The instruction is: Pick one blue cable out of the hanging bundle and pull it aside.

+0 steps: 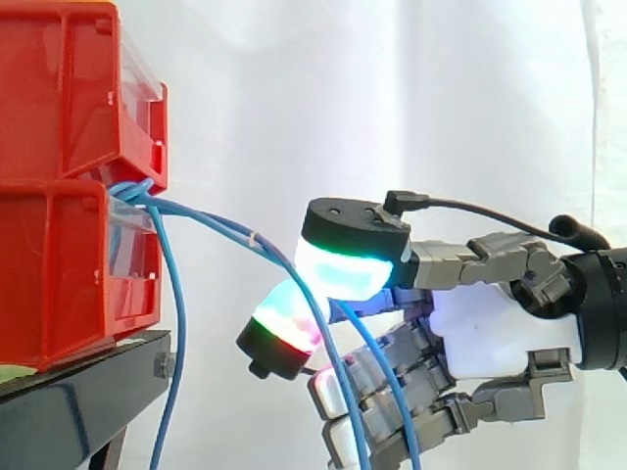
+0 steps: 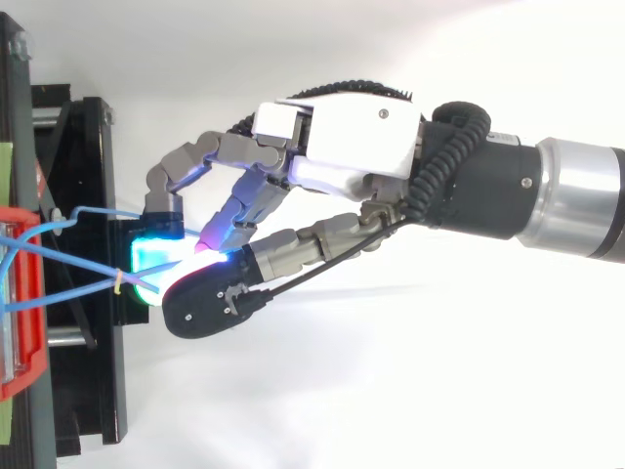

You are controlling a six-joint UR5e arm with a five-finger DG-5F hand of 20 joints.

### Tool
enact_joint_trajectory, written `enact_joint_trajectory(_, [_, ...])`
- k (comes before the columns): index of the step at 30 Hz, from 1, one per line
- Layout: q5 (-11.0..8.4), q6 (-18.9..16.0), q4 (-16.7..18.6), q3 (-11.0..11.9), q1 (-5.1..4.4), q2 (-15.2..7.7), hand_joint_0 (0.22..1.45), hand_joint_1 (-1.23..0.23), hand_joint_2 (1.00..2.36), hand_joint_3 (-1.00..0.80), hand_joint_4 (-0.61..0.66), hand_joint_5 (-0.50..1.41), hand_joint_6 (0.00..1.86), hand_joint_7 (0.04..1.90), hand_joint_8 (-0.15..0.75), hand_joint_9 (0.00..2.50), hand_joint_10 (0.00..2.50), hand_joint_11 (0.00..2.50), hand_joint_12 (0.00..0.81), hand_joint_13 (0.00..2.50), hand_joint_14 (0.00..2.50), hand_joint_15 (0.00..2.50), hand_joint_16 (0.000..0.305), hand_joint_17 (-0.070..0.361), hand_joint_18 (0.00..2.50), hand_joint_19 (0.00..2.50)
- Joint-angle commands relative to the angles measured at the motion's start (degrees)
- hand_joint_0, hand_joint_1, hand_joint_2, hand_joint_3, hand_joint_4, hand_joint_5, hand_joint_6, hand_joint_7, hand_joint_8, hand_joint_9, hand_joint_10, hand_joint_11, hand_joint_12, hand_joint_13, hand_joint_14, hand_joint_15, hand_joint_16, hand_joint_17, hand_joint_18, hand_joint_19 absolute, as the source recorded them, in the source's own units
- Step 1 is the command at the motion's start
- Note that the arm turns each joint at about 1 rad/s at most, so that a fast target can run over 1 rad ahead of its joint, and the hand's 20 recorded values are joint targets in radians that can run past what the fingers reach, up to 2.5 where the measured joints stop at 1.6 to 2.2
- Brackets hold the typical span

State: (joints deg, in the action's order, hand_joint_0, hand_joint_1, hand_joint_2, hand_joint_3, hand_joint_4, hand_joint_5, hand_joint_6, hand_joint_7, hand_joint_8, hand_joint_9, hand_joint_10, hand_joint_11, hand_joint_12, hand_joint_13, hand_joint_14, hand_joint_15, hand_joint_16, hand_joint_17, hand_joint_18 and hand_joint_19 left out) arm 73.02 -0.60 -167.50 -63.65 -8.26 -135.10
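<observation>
— So, where was the thin blue cable [image 1: 211, 221]?

— It came out of the gap between the two stacked red plastic bins [image 1: 59, 274], above the right edge of the black stand [image 1: 78, 392] in the side view. From there it slanted out and down to the right, away from the bins, in front of the white curtain [image 1: 343, 98].

— And the hand [image 1: 490, 333]?

— Curled shut on that cable. Two glowing fingertips [image 1: 348, 264] met around it, the upper cyan and green, the lower reddish. Below the pinch, blue strands dropped along the folded fingers to the bottom edge of the side view.

— One strand or several in the pinch?

— I couldn't tell. Two lines ran close together toward the pads, with a small pale mark on them just short of the hand.

— What about the other strands?

— One more hanging blue cable [image 1: 179, 323] fell nearly straight down beside the lower bin, past the stand's edge, well apart from the hand.

— And from above?

— The hand [image 2: 342, 137] reached in from the right, its pads just off the stand's near edge, the blue lines meeting there.
</observation>
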Motion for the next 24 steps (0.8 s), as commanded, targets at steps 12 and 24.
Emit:
enact_joint_trajectory(12, [0.2,0.25,-5.21,0.1,0.44,2.74,0.76,-0.9,1.0,-0.46,-0.16,-0.15,0.96,0.96,0.228,0.93,0.02,0.52,0.263,0.9,0.02,0.49,0.045,0.1,0.7,0.36])
enact_joint_trajectory(24, [0.2,0.34,-5.56,0.1,0.44,2.91,0.53,-0.67,1.0,-0.5,-0.01,-0.1,0.92,0.95,0.258,1.04,0.02,0.52,0.295,0.96,0.02,0.52,0.048,0.108,0.76,0.43])
